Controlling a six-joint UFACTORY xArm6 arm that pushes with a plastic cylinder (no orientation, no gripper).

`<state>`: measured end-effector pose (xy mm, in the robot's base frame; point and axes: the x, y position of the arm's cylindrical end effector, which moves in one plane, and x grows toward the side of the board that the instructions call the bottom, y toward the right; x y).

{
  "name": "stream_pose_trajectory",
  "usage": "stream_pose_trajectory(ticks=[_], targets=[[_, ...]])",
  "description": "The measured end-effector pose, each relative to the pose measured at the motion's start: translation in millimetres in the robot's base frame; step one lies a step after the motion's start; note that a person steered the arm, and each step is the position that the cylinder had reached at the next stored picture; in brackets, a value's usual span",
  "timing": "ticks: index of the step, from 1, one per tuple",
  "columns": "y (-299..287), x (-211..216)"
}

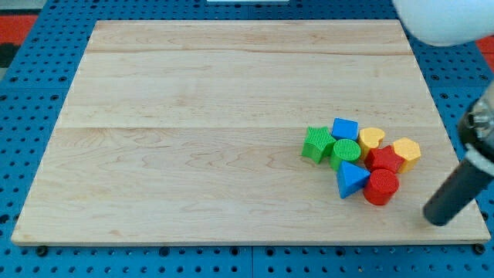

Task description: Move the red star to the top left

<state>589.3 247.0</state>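
The red star (pixel 384 160) lies in a tight cluster of blocks at the lower right of the wooden board (pixel 201 116). Around it are a yellow heart (pixel 371 138), a yellow hexagon (pixel 407 150), a red cylinder (pixel 380 187), a blue triangle (pixel 352 180), a green cylinder (pixel 346 151), a blue cube (pixel 345 128) and a green star (pixel 316 144). My tip (pixel 438 219) is at the view's right, below and to the right of the cluster. It is apart from the red cylinder, the nearest block.
The board rests on a blue pegboard table (pixel 31 139). A white rounded part of the arm (pixel 444 19) fills the view's top right corner. The board's right edge runs close to my tip.
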Motion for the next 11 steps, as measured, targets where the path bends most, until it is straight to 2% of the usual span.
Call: stream_pose_trajectory(ticks=[3,8,11], targets=[[37,-15],[-23,-52],[-78,-78]])
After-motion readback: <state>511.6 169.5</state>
